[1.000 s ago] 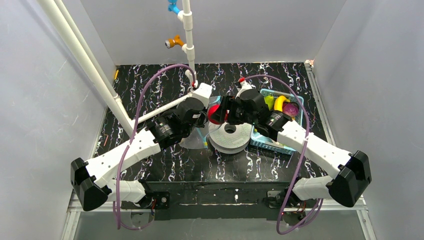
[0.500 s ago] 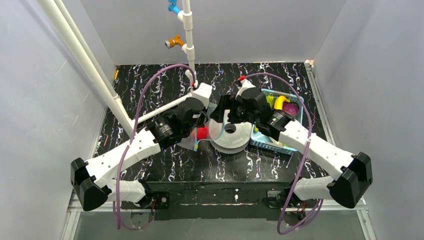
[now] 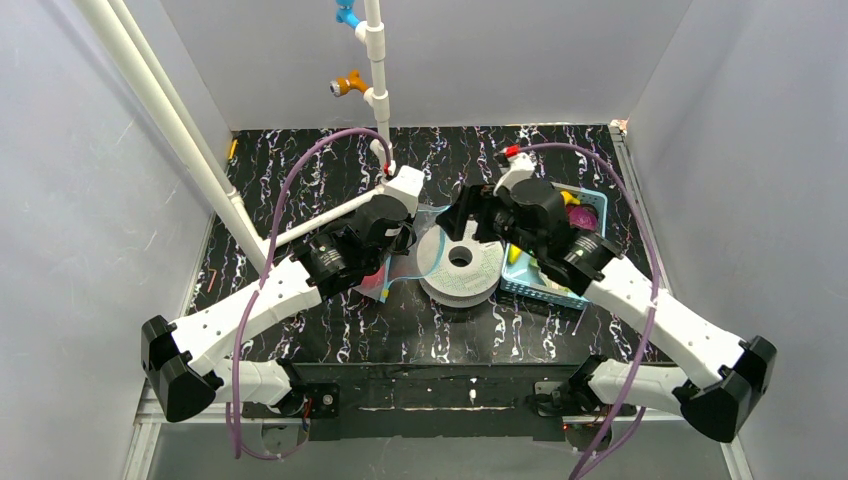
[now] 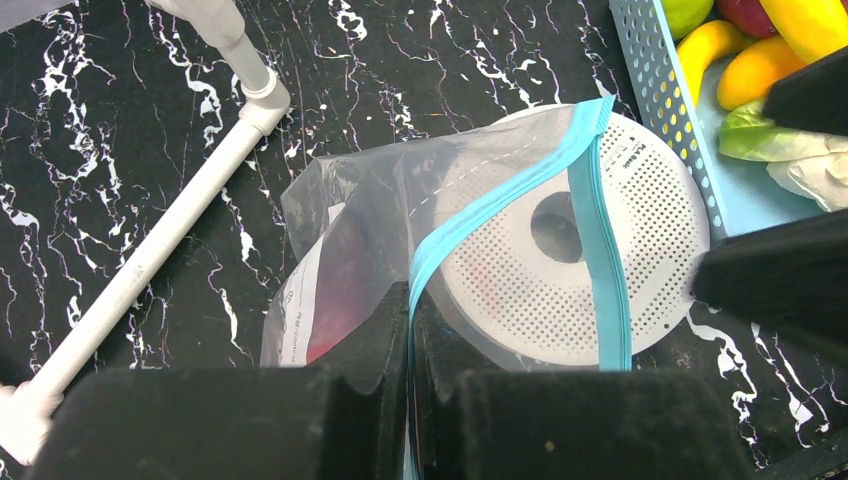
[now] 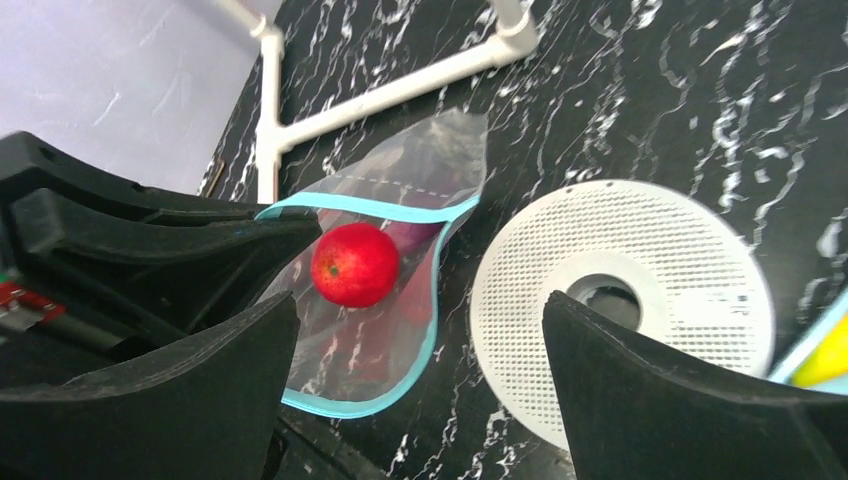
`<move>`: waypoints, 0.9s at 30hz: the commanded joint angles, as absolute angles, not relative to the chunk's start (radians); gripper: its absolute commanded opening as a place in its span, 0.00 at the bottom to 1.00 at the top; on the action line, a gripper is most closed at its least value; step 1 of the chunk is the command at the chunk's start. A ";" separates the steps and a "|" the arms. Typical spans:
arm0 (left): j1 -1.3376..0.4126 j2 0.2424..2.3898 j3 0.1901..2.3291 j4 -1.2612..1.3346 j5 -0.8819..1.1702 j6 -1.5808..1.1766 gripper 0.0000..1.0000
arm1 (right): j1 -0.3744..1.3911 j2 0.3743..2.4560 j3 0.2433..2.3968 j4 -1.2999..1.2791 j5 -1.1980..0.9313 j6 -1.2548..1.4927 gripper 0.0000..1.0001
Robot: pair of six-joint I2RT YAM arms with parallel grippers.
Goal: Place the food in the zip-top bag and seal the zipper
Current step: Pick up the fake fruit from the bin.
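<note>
The clear zip-top bag (image 5: 420, 165) lies left of a white disc, its mouth held open. A red apple (image 5: 355, 264) sits inside it and shows through the plastic in the left wrist view (image 4: 335, 300). My left gripper (image 4: 410, 312) is shut on the teal zipper (image 4: 480, 210) at the mouth's edge; from above it (image 3: 403, 238) is over the bag (image 3: 392, 275). My right gripper (image 5: 420, 310) is open and empty, above and apart from the bag's mouth; from above it (image 3: 462, 213) is over the disc's far edge. The other food, a banana (image 4: 800, 20), a pear (image 4: 690, 10) and a yellow-orange piece (image 4: 755, 70), lies in the basket.
A white perforated disc (image 3: 460, 262) lies between the bag and the light-blue mesh basket (image 3: 545, 285). A white pipe frame (image 3: 300, 228) runs along the table's left and up the back. A crumpled green and white piece (image 4: 790, 150) lies in the basket.
One second ago my right gripper held the red apple over the bag. It let the apple go into the bag, then drew back up and to the right, open. My left gripper kept hold of the zipper.
</note>
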State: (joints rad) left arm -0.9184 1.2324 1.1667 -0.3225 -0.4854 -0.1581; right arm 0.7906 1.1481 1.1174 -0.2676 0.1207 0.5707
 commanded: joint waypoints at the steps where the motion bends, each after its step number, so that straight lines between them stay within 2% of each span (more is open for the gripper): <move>1: -0.920 1.210 1.170 -0.320 -0.495 -0.164 0.00 | 0.785 1.051 1.097 -0.257 0.288 0.509 0.98; 9: -0.920 1.220 1.172 -0.322 -0.486 -0.170 0.00 | 0.691 0.958 1.028 -0.364 0.539 0.535 0.99; 14: -0.920 1.226 1.174 -0.325 -0.485 -0.171 0.00 | 0.554 0.972 1.025 -0.481 0.524 0.612 0.98; 19: -0.921 1.225 1.174 -0.325 -0.482 -0.174 0.00 | 0.443 1.022 0.998 -0.481 0.492 0.603 0.98; 27: -0.920 1.231 1.178 -0.330 -0.477 -0.175 0.00 | 0.363 1.225 1.057 -0.542 0.482 0.543 0.98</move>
